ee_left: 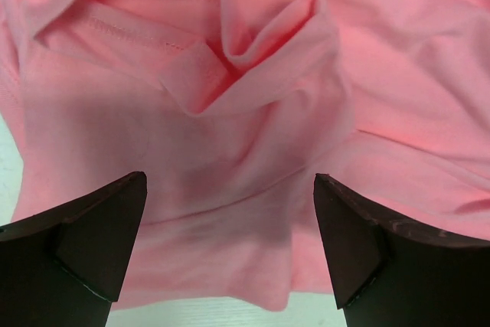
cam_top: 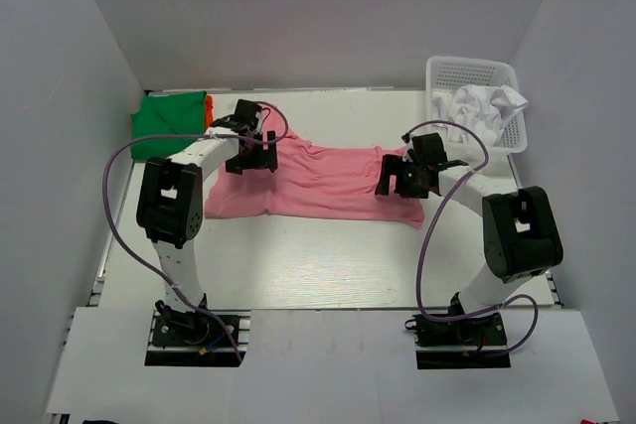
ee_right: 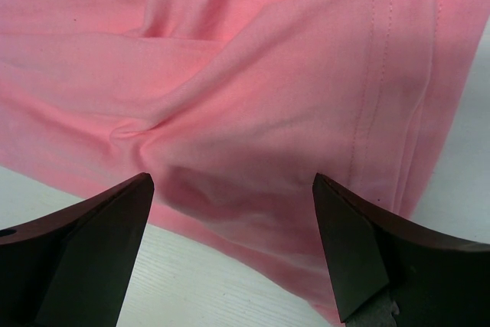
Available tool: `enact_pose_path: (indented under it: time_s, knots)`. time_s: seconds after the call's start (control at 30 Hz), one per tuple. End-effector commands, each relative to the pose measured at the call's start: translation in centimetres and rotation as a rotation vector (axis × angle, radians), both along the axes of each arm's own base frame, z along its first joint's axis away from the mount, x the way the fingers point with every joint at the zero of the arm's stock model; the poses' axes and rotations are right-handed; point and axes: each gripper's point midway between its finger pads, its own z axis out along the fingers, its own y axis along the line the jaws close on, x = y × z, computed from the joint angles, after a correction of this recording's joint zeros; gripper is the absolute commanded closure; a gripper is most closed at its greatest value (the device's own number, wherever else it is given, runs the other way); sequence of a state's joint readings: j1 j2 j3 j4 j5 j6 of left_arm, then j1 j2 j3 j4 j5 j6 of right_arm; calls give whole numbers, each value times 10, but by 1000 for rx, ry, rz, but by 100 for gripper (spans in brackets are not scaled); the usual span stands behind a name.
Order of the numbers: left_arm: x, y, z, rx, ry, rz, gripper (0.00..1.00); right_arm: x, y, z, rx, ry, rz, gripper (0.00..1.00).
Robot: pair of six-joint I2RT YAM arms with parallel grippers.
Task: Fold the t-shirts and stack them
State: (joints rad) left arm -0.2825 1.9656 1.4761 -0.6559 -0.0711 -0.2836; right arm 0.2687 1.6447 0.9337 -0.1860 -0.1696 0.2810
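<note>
While the pink shirt [cam_top: 328, 184] lies spread across the bench [cam_top: 318, 265] centre, both hands hover over it, jaws wide and empty: left hand [ee_left: 230, 181] over its left end, right hand [ee_right: 233, 181] near the stitched hem [ee_right: 380, 74]. Judged step: gripping for fold 1. Next, lower and pinch both ends together.

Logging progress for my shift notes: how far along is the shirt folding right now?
Done: a folded green shirt sits at the far left corner, something orange beside it. In hand: the pink t-shirt lies spread and wrinkled, left end effector and right end effector open above it, gripping nothing. Left: folding and stacking it, then the white garments in the basket.
</note>
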Motion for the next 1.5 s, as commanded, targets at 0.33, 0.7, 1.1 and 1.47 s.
enact_pose_path:
  time_s: [0.33, 0.7, 1.1, 1.47]
  knots:
    - [95, 5, 21, 39, -253, 132, 0, 5, -6, 21, -19, -81, -4, 10]
    - [162, 12, 69, 95, -423, 182, 0, 5, -14, 35, -49, -125, -31, 10]
    - [31, 16, 47, -56, -232, 225, 0, 2, -11, 31, -41, -139, 12, 10]
    - [44, -27, 6, -186, -132, 94, 0, 1, -16, 30, -61, -143, -5, 10]
